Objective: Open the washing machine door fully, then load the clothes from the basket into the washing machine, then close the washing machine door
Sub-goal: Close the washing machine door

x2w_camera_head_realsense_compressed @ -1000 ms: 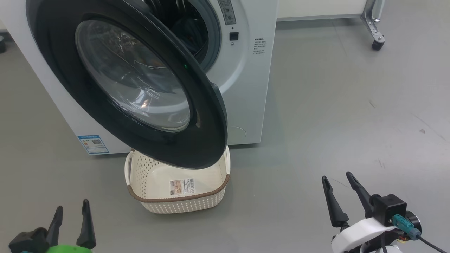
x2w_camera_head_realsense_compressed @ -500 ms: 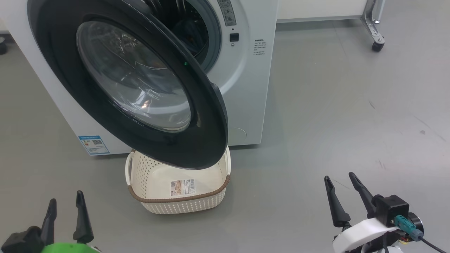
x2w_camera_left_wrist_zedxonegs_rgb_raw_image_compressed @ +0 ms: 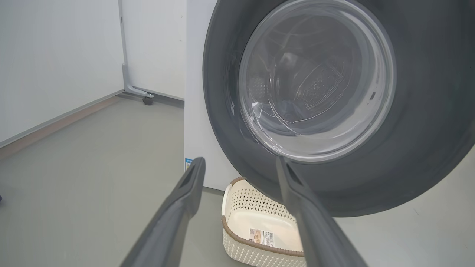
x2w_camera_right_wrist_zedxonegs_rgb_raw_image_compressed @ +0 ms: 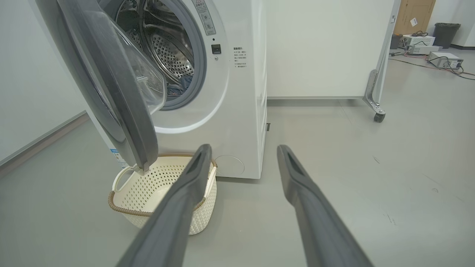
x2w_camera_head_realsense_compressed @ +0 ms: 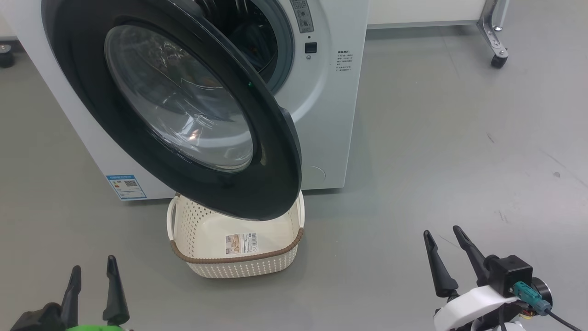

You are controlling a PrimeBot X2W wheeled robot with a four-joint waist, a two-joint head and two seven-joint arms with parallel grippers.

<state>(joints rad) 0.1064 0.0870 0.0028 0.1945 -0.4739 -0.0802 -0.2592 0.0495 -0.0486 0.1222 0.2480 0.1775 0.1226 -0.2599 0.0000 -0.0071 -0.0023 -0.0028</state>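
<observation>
The washer (x2w_camera_head_realsense_compressed: 330, 115), top cut off, has its door (x2w_camera_head_realsense_compressed: 271, 151) swung partway out, hiding much of the drum (x2w_camera_right_wrist_zedxonegs_rgb_raw_image_compressed: 167, 55) and the rear of the basket (x2w_camera_head_realsense_compressed: 239, 266) on the floor (x2w_camera_head_realsense_compressed: 436, 138) beneath, clothes (x2w_camera_right_wrist_zedxonegs_rgb_raw_image_compressed: 182, 83) barely discernible inside the drum, while left end effector (x2w_camera_head_realsense_compressed: 93, 263) and right end effector (x2w_camera_head_realsense_compressed: 441, 231) hover spread apart, empty.

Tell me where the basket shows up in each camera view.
Head view: basket bottom centre, under the washing machine door.
Left wrist view: basket at the bottom edge, just right of centre.
Right wrist view: basket lower left.
Shared landmark: that black-rimmed door overhanging it.
</observation>
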